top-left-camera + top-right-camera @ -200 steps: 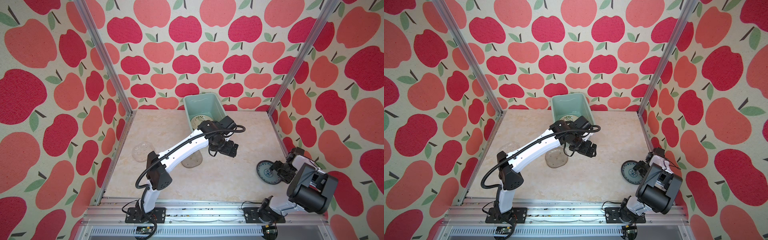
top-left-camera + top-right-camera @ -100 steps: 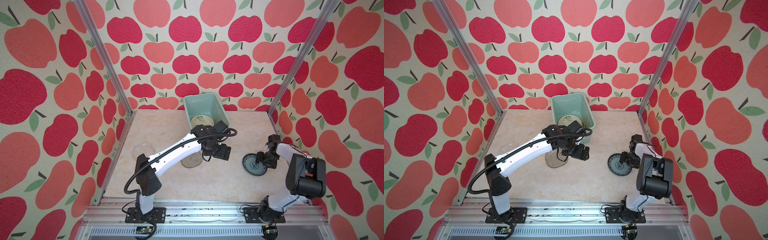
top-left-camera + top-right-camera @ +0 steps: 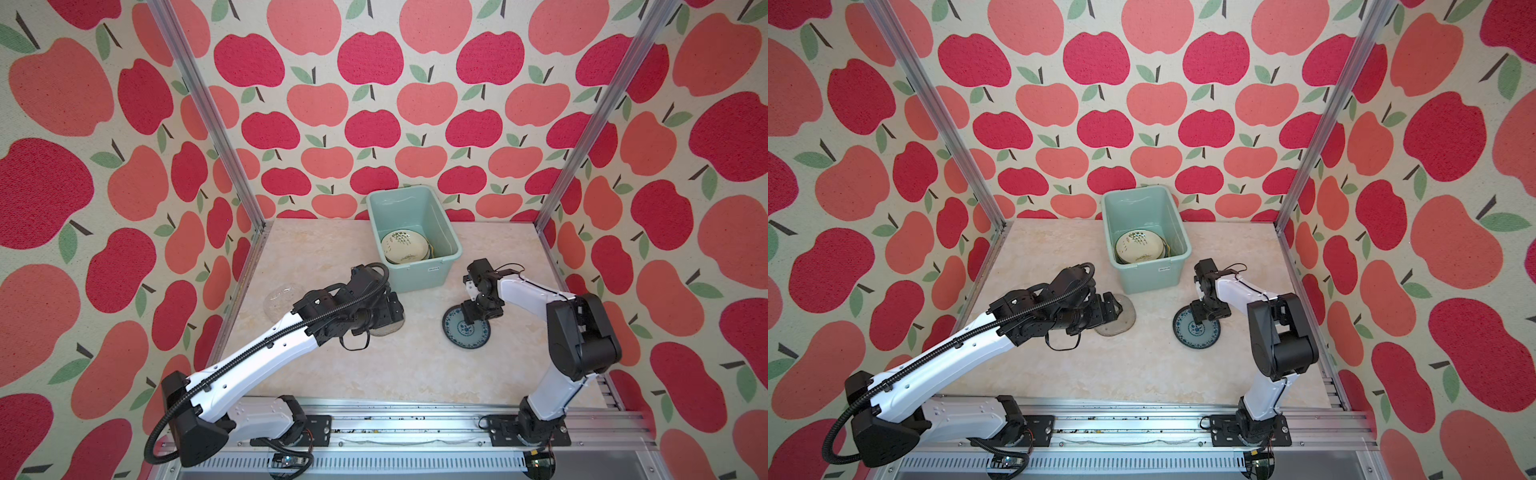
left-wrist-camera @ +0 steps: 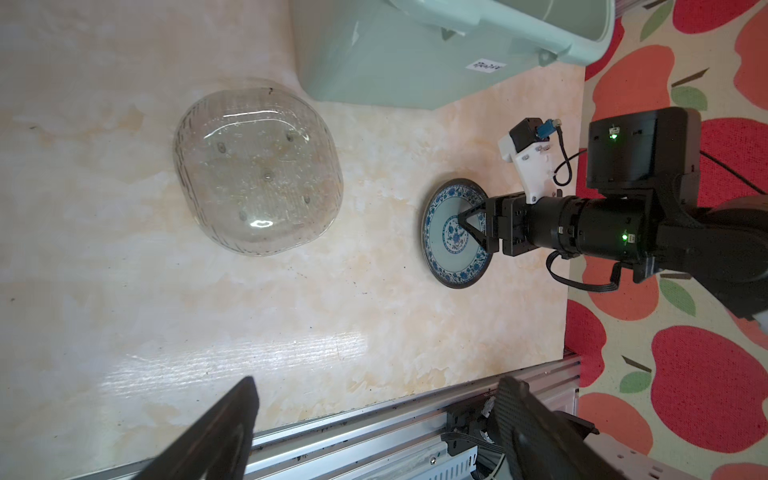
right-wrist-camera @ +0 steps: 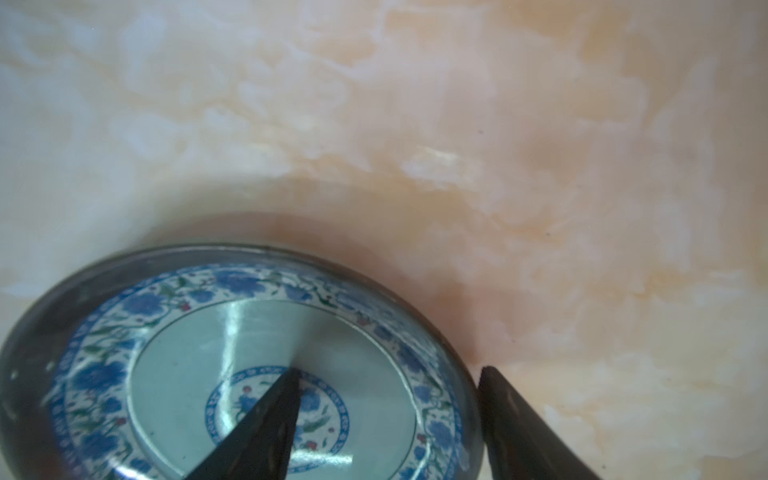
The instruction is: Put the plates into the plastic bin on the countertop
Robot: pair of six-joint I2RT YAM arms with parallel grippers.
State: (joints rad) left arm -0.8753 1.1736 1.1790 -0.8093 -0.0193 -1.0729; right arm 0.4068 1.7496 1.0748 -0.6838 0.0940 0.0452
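**A:** Top views first. Where is the blue-patterned plate [image 3: 467, 332]?

**B:** Flat on the countertop [image 3: 374, 374], just in front of the plastic bin [image 3: 419, 272], off its right corner. The right gripper [image 3: 478, 313] is at its right edge. A clear glass plate [image 3: 1121, 320] lies off the bin's left corner, partly hidden by the left gripper [image 3: 1115, 307].

**A:** Left wrist view?

**B:** The left gripper is spread wide and holds nothing.

**A:** Right wrist?

**B:** The jaws are apart and straddle the rim — one tip inside, one outside. I'd judge the plate stiff, slick and breakable — pinch the rim squarely.
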